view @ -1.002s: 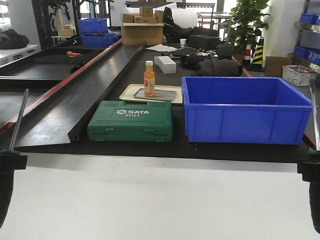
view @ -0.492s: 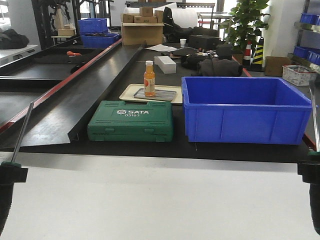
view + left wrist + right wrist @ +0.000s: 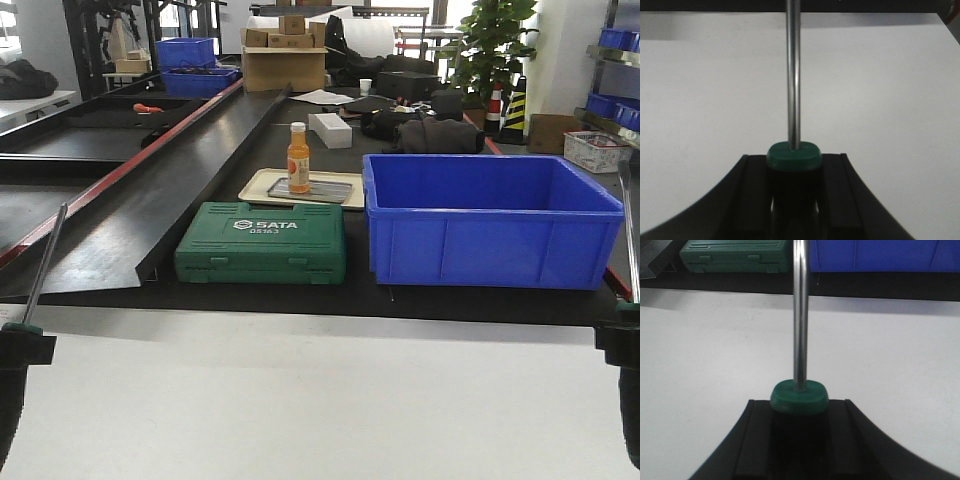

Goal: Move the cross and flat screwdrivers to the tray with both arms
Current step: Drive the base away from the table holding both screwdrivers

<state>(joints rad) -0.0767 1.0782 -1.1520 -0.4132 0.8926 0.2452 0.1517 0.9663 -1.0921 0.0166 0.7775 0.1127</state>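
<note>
**Both screwdrivers gripped, tray lies far off**

We see the left gripper [image 3: 794,200] clenched on one screwdriver [image 3: 792,75] at its handle, and the right gripper [image 3: 799,440] clamped likewise on the other screwdriver [image 3: 800,315]. Both are over the near white table [image 3: 320,400]. The steel tray [image 3: 330,189] lies farther off, behind a green case [image 3: 262,245] lettered "SATA 05163".

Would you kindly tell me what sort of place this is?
Most likely a workshop or warehouse-style lab: a green tool case and a big blue storage bin sit on a long black bench, with cardboard boxes behind.
</note>
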